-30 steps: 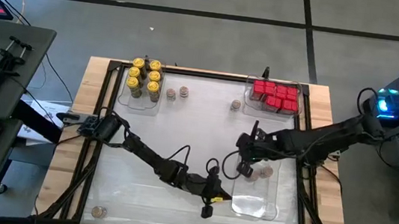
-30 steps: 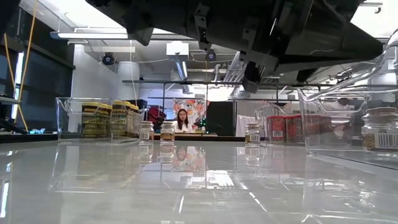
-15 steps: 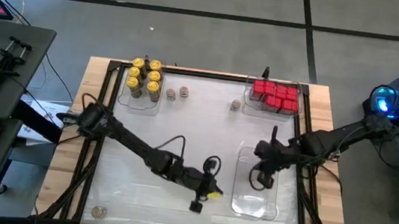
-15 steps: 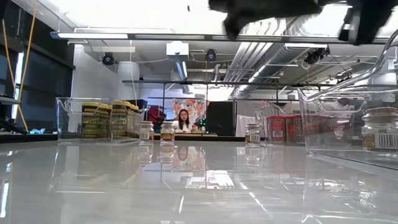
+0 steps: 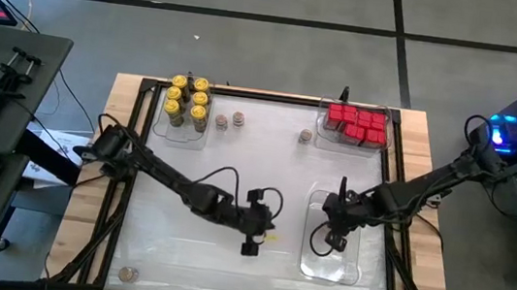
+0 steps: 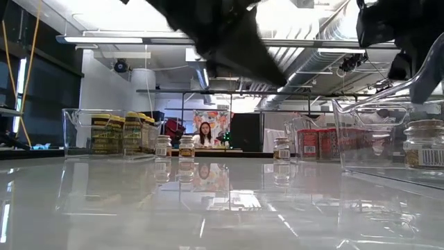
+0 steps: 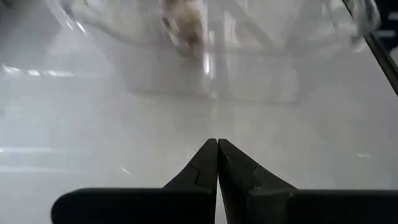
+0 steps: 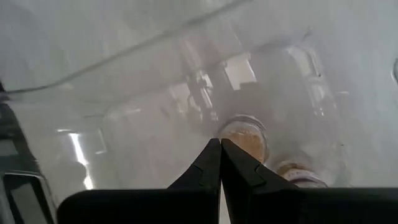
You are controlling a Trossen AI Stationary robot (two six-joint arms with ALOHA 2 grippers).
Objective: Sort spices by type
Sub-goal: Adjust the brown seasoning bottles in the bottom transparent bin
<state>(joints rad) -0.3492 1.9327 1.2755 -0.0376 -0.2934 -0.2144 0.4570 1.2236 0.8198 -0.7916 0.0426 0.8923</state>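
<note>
Yellow-lidded jars [image 5: 187,98] stand in a clear tray at the far left. Red boxes [image 5: 357,123] fill a tray at the far right. Three brown-lidded jars [image 5: 239,120] [image 5: 221,121] [image 5: 305,137] stand loose on the table between those trays, and another [image 5: 130,274] at the near left. Two more brown-lidded jars [image 8: 244,138] [image 8: 298,174] stand in a clear tray [image 5: 331,261] at the near right. My right gripper [image 8: 219,142] hangs shut above that tray, over the jars. My left gripper [image 7: 217,142] is shut above the table's middle [image 5: 249,247], pointing at the tray.
A black frame runs along the table's edges [image 5: 128,179]. A bare white top lies between the far trays and the near edge. In the low view a person [image 6: 203,133] sits far behind the table.
My left gripper has risen and drawn back toward the table's left and far side, tipping down toward the table. My right gripper has swung toward the near edge, over the clear tray, sinking a little and rolling. Both have stayed shut.
</note>
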